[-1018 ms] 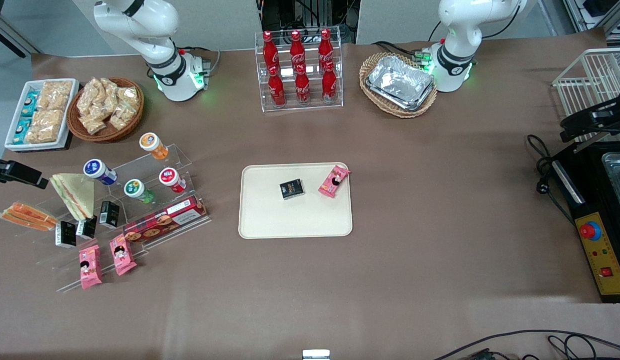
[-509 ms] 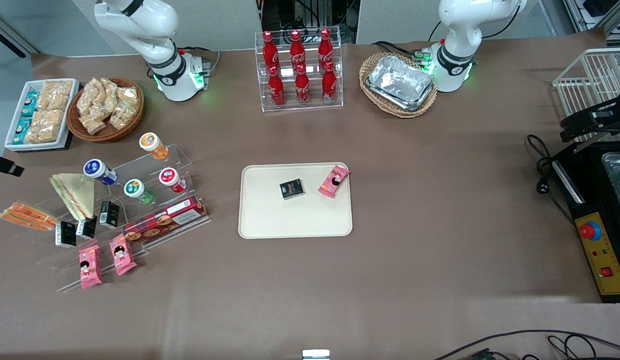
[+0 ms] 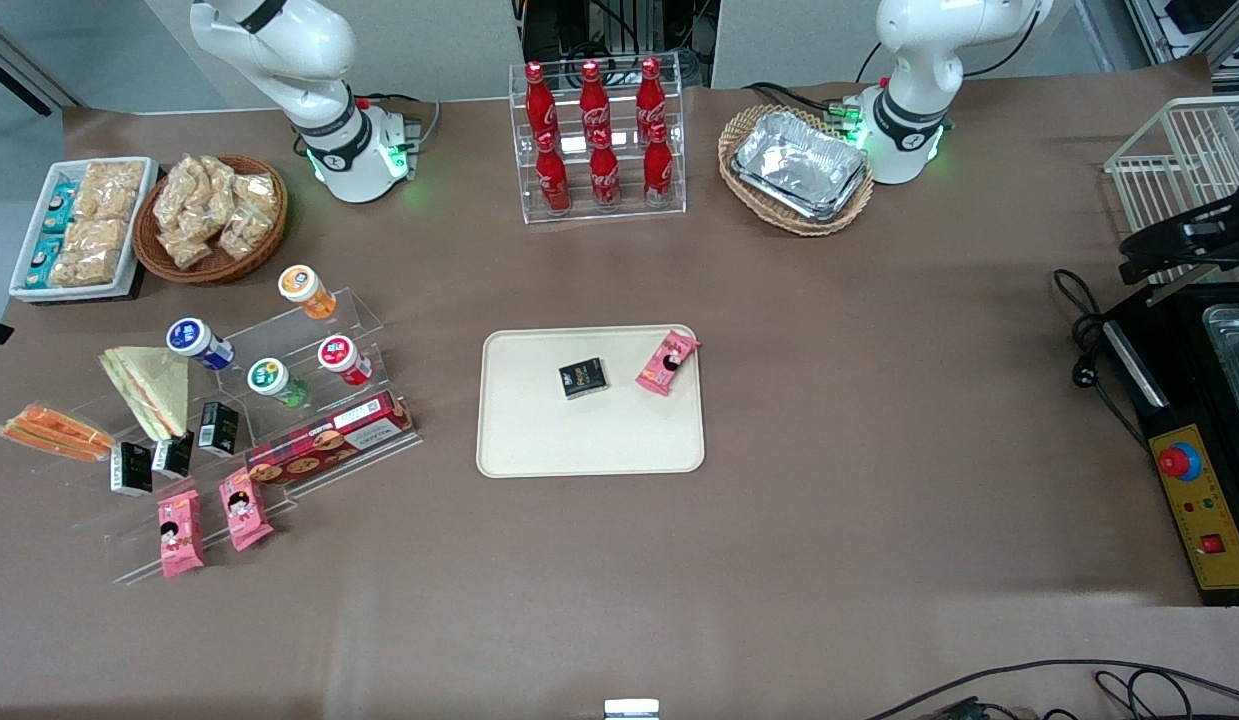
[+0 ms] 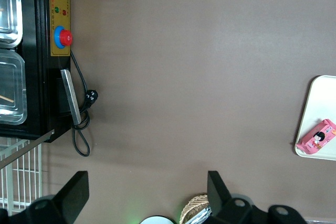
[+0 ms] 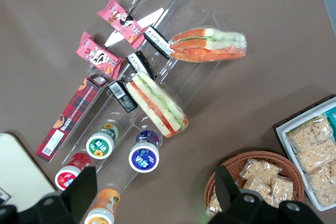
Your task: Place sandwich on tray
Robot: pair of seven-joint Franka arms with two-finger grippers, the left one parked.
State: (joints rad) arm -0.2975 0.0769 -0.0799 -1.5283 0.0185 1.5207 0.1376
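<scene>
Pincer [image 5: 152,203] hovers high above the sandwich [image 5: 208,45], fingers spread wide; a clumsy drop could catch the triangular sandwich [image 5: 157,104] instead of reaching the tray [image 3: 590,401].

Coca-Cola script on red bottles [image 3: 594,140]

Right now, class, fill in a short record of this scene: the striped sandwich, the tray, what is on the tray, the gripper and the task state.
sandwich: orange-and-pale striped, clear-wrapped, on the clear display stand toward the working arm's end of the table
neighbour: triangular sandwich beside it
tray: cream, rectangular, mid-table
on tray: small black box; pink snack pack at its rim
gripper: open, empty, above the stand
task state: sandwich not yet picked up
</scene>
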